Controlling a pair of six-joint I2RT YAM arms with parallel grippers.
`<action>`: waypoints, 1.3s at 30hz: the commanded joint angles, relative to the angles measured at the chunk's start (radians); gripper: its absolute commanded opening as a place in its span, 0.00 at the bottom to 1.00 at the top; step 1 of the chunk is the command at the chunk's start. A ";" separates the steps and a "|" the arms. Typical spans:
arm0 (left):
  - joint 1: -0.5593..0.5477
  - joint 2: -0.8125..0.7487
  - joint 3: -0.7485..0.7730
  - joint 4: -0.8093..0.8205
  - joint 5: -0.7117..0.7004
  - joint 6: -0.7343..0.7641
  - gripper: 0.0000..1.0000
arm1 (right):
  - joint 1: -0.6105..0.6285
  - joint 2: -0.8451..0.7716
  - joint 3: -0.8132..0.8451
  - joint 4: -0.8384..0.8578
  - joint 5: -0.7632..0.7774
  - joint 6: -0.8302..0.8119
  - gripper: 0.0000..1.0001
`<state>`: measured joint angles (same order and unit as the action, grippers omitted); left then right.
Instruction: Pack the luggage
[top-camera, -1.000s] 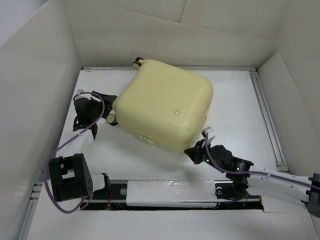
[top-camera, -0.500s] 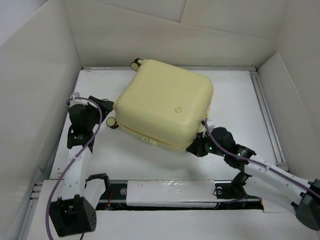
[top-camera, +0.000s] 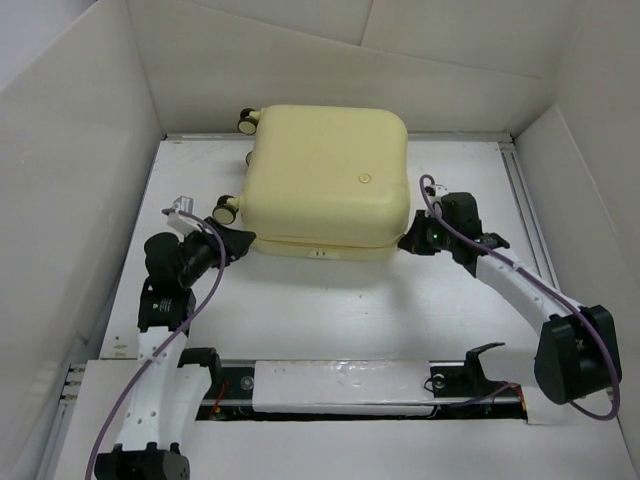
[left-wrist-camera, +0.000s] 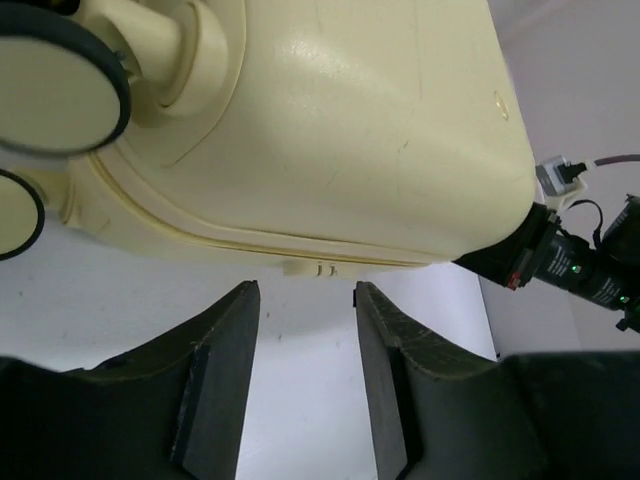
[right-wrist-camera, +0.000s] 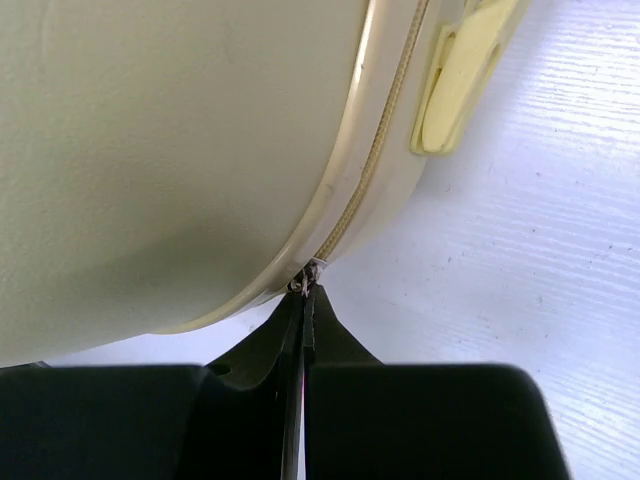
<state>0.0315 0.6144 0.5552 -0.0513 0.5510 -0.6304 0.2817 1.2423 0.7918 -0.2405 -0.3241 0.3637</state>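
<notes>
The luggage (top-camera: 320, 170) is a pale yellow hard-shell case lying closed at the back middle of the white table, with its caster wheels (top-camera: 228, 208) on its left side. My right gripper (top-camera: 408, 240) is at its front right corner. In the right wrist view the right gripper (right-wrist-camera: 303, 292) is shut on the small metal zipper pull (right-wrist-camera: 306, 278) at the seam. My left gripper (top-camera: 245, 240) is just off the front left corner. In the left wrist view the left gripper (left-wrist-camera: 307, 292) is open with only bare table between its fingers, a little short of the luggage (left-wrist-camera: 350, 130).
White walls (top-camera: 90, 150) box the table in on the left, back and right. A metal rail (top-camera: 530, 230) runs along the right side. Purple cables loop beside both arms. A pale handle tab (right-wrist-camera: 455, 85) sticks out of the shell near the right gripper.
The luggage has turned square to the table and slid toward the back wall. The right gripper followed its corner back and right. The left gripper swung to the front left corner and narrowed.
</notes>
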 joint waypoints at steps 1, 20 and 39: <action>-0.001 0.031 0.088 0.126 0.081 0.000 0.39 | 0.010 -0.041 0.054 0.251 -0.078 -0.043 0.00; -1.034 0.385 0.018 0.367 -0.853 -0.089 0.18 | 0.128 -0.121 -0.128 0.329 0.103 0.003 0.00; -1.002 0.866 0.247 0.522 -0.856 -0.092 0.18 | 0.249 -0.334 -0.244 0.283 0.178 0.058 0.00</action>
<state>-0.9939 1.4368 0.7475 0.3851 -0.2722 -0.7174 0.4763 0.9890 0.5327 -0.0540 -0.1169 0.3759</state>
